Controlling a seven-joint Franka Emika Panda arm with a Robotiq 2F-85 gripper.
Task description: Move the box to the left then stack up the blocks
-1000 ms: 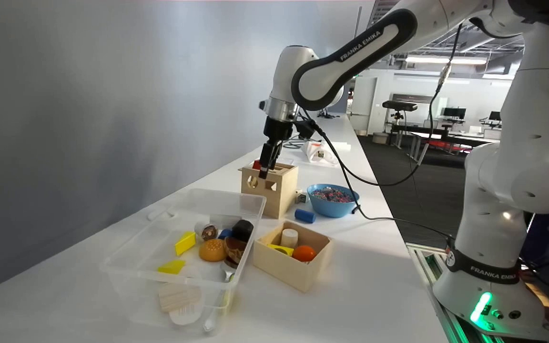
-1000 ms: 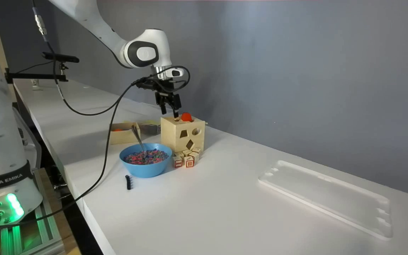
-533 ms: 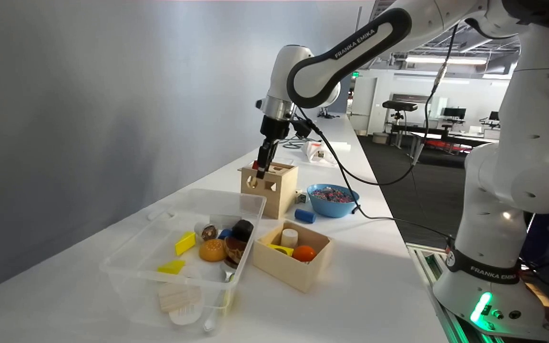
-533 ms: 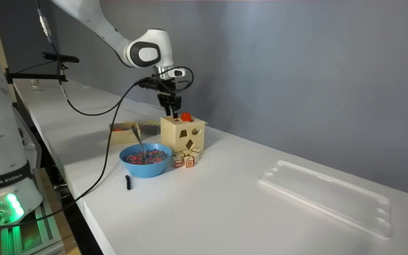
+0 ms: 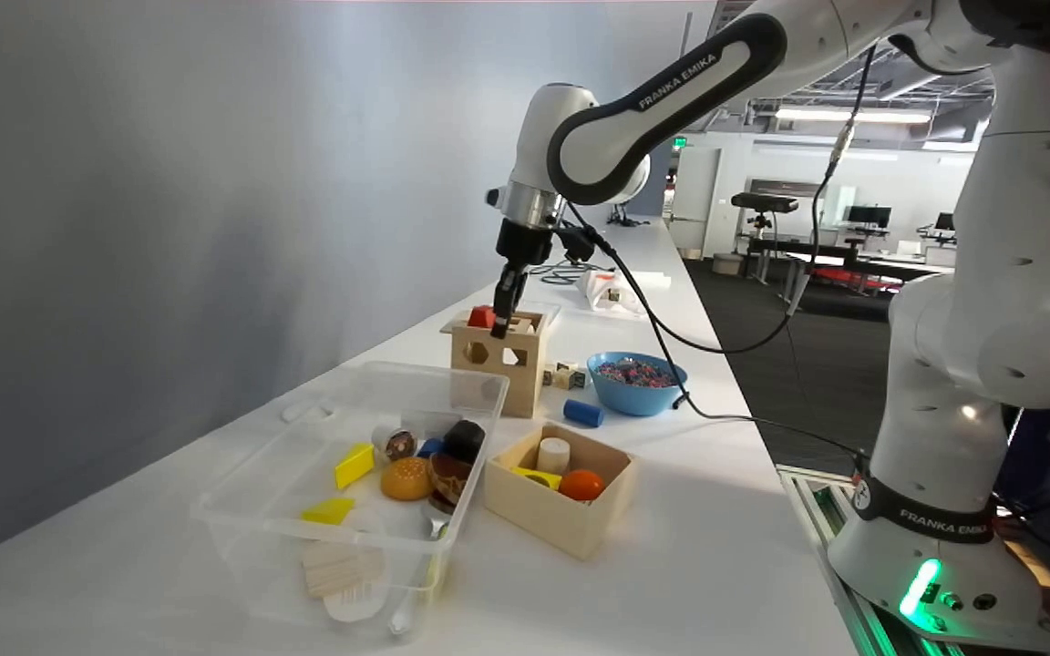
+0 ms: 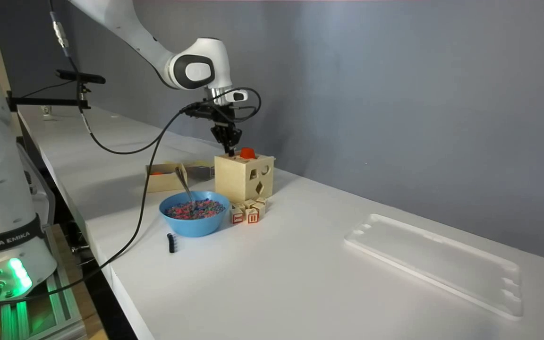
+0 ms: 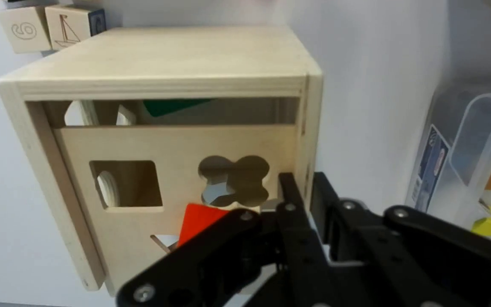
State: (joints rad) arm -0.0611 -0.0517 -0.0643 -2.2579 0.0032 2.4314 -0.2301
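Observation:
The box (image 5: 525, 383), pale wood with dark holes, stands upright near the wall in both exterior views. A red piece (image 6: 247, 153) sits on its top. My gripper (image 7: 303, 179) is shut on the thin edge of one box wall, a finger on either side of the wood in the wrist view. In an exterior view the gripper (image 6: 231, 152) reaches down to the box's top edge. Several small lettered blocks (image 6: 253, 216) cluster against the foot of the box. Two of these blocks (image 7: 26, 32) show at the wrist view's upper left corner.
Beside the blocks is a blue bowl (image 6: 194, 226) of small beads with a spoon. A blue cylinder (image 5: 583, 413), a low wooden box (image 5: 534, 519) and a clear plastic tray (image 5: 261, 524) lie close by. A clear lid (image 6: 432, 278) rests farther along the table.
The fingers have closed onto the box's wall. The box has turned a little and shifted to one side, so more of the blocks shows in an exterior view.

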